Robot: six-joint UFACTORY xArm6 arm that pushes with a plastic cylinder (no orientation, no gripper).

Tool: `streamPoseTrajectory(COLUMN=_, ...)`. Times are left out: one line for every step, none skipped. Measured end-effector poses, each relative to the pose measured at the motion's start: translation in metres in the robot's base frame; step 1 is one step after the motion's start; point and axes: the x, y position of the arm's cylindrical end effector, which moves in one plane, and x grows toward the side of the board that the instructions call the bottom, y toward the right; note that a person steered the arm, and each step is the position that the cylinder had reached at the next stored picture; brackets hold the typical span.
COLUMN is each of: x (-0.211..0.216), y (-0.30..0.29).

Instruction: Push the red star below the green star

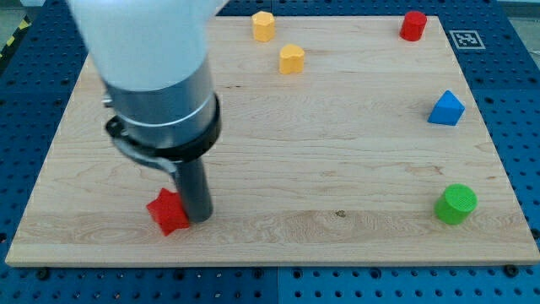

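Observation:
The red star (167, 212) lies near the board's bottom left, close to the bottom edge. My tip (199, 220) stands right against the star's right side, touching it or nearly so. The rod and the arm's grey and white body rise above it and hide the board's upper left. A green block (456, 203) with a rounded outline sits far away at the view's bottom right; I cannot make out its exact shape. No other green block shows.
Two yellow blocks sit at the top centre, one (263, 25) at the top edge and one (292, 59) below it. A red block (413, 25) is at the top right. A blue block (446, 108) is at the right. The wooden board (337, 169) lies on a blue perforated table.

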Motion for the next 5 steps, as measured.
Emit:
streamPoseTrajectory(x=0.012, y=-0.025)
streamPoseTrajectory(x=0.019, y=-0.042)
streamPoseTrajectory(x=0.019, y=-0.043)
streamPoseTrajectory(x=0.018, y=-0.039)
streamPoseTrajectory(x=-0.012, y=0.004)
